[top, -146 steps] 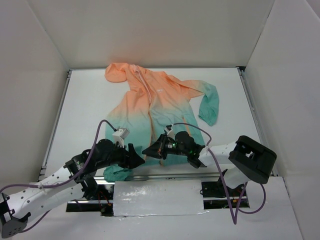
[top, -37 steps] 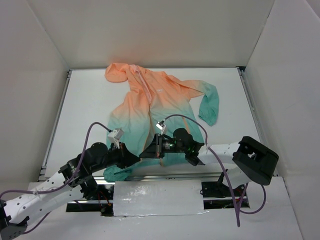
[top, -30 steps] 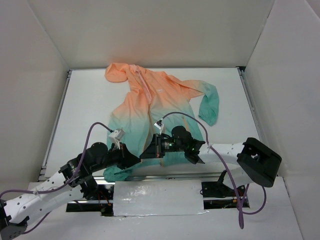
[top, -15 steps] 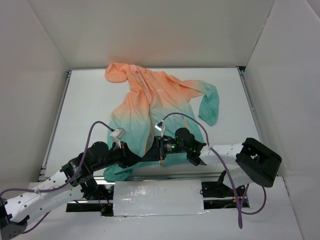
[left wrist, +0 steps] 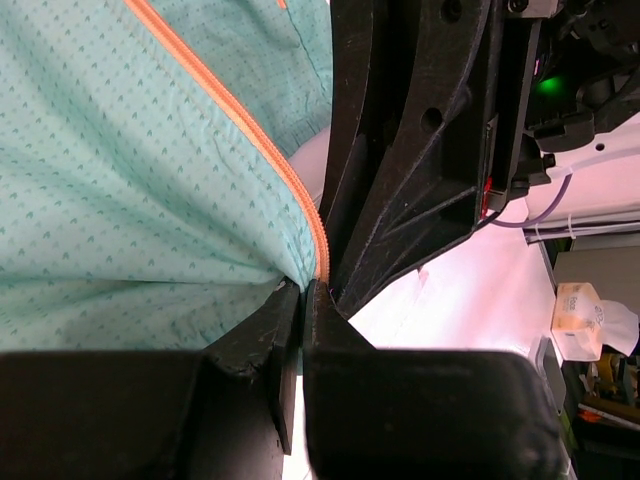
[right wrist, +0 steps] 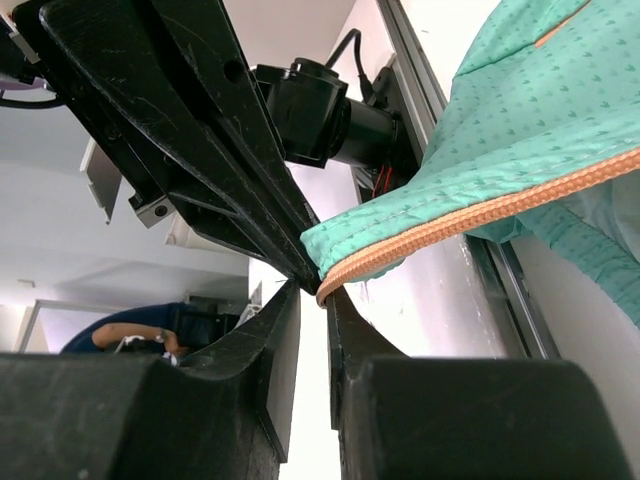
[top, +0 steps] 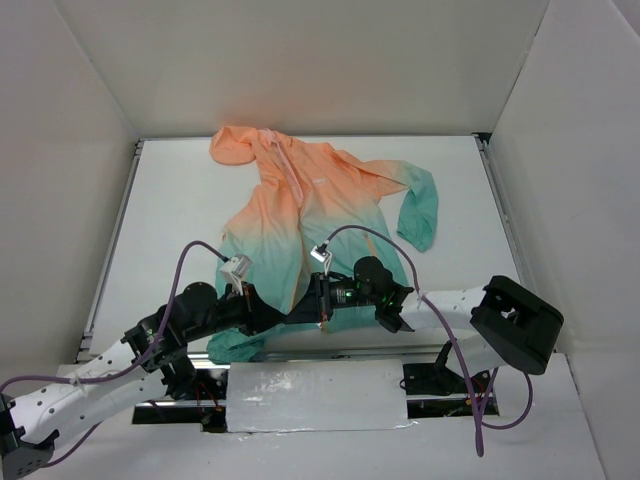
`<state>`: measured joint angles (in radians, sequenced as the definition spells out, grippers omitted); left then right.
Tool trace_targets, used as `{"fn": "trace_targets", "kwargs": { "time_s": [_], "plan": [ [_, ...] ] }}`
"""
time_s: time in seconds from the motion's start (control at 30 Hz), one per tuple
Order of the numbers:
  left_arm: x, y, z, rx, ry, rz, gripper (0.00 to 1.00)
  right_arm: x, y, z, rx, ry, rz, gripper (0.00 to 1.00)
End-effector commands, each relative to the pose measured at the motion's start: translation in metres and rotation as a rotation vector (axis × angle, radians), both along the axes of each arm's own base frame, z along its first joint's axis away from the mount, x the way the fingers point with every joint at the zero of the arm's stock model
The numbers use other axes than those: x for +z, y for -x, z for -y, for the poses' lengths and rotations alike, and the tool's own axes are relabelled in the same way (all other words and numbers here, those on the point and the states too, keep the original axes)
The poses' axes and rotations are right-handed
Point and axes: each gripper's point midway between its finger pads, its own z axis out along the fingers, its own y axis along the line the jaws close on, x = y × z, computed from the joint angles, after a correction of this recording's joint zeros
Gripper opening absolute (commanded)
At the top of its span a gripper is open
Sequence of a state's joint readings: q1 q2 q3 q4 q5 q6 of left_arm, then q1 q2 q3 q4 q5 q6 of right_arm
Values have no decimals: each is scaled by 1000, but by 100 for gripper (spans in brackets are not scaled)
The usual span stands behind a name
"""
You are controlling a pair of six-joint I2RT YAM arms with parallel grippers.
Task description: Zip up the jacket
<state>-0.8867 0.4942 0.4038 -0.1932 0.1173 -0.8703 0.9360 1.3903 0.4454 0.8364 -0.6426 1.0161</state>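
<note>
- Status: jacket (top: pixel 310 215) flat on worktop (top: pixel 170 215); left pincer (left wrist: pixel 303 300) clenched on teal hem beside zipper (left wrist: pixel 232 118).
- Change: right pincer (right wrist: pixel 312 292) has shifted against left one; narrow jaw gap at same zipper edge, grasp unclear; ends look unjoined.

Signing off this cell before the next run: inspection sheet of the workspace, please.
surface: white table.
job's things: jacket flat, hood far, teal hem near the arms; orange zipper open at the hem.
clutter: nothing seen.
tools: left tool shut on the hem beside the zipper; right tool at the zipper's end, jaws a slit apart, grip unclear.
cables: purple cable looped over each arm.
surroundings: white walls on three sides.
</note>
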Motion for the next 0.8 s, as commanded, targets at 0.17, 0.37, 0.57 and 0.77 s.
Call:
{"fn": "trace_targets", "kwargs": {
  "time_s": [0.17, 0.37, 0.57, 0.77],
  "plan": [
    [33, 0, 7, -21, 98, 65, 0, 14, 0, 1, 4, -45, 114, 14],
    [37, 5, 8, -54, 102, 80, 0, 8, -7, 3, -31, 5, 157, 0],
    [39, 11, 10, -90, 128, 89, 3, 3, -12, 3, -46, 43, 174, 0],
    [38, 14, 12, -111, 136, 92, 2, -3, -15, 2, -51, 55, 168, 5]
  ]
}}
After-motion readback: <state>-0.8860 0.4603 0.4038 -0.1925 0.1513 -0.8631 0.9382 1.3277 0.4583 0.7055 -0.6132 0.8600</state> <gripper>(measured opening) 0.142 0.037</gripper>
